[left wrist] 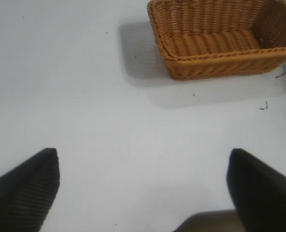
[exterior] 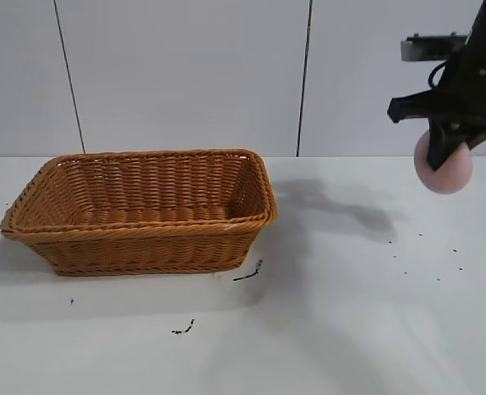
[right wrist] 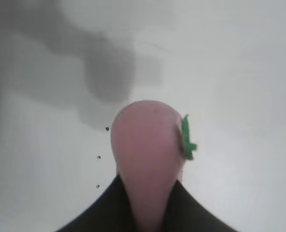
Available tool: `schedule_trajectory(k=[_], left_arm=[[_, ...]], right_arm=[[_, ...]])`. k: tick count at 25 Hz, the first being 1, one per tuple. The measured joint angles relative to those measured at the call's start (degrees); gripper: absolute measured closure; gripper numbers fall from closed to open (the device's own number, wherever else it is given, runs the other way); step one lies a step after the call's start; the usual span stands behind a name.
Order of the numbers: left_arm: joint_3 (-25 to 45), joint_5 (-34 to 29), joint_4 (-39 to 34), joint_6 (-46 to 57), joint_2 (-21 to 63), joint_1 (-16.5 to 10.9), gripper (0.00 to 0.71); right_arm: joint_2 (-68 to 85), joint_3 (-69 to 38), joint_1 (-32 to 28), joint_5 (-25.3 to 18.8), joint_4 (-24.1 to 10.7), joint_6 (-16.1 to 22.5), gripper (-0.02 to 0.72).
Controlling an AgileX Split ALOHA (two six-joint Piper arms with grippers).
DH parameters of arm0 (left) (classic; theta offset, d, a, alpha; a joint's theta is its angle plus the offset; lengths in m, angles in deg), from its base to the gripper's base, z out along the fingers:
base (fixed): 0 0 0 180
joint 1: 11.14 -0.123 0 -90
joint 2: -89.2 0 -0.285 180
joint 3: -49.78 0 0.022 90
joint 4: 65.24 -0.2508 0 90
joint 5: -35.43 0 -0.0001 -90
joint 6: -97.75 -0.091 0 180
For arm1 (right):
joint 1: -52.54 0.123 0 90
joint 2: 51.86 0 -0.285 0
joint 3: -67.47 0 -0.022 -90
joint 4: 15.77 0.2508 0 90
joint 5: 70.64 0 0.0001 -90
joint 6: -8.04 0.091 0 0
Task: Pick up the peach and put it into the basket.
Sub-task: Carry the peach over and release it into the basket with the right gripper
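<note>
Peach lifted clear of the worktop, basket waiting.
Exterior: right gripper [exterior: 452, 148] at 2 o'clock, fingers clenched on the peach [exterior: 448, 174] above the worktop [exterior: 349, 313]; basket [exterior: 144, 210] at 9 o'clock.
Left wrist: left gripper [left wrist: 143, 186] fingers spread wide, basket [left wrist: 220, 38] at 1 o'clock.
Right wrist: peach [right wrist: 150, 159] pinched, green leaf [right wrist: 187, 137] showing.

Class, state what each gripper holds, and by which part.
Right gripper pinches the pale pink rounded peach by its upper end; left gripper holds nothing.
</note>
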Motion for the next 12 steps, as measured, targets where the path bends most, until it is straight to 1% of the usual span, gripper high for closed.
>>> schedule_trajectory(k=[4,6,12], left_arm=[[0.00,0.00,0.00,0.00,0.00,0.00,0.018],[0.00,0.00,0.00,0.00,0.00,0.00,0.018],[0.00,0.00,0.00,0.00,0.00,0.00,0.018]], right_arm=[[-4.98,9.01,3.98,-4.68,0.00,-0.05,0.678],[-7.10,13.27,6.90,-6.19,0.00,-0.10,0.678],[-10.49,22.15,17.09,-6.68,0.80,-0.10,0.678]])
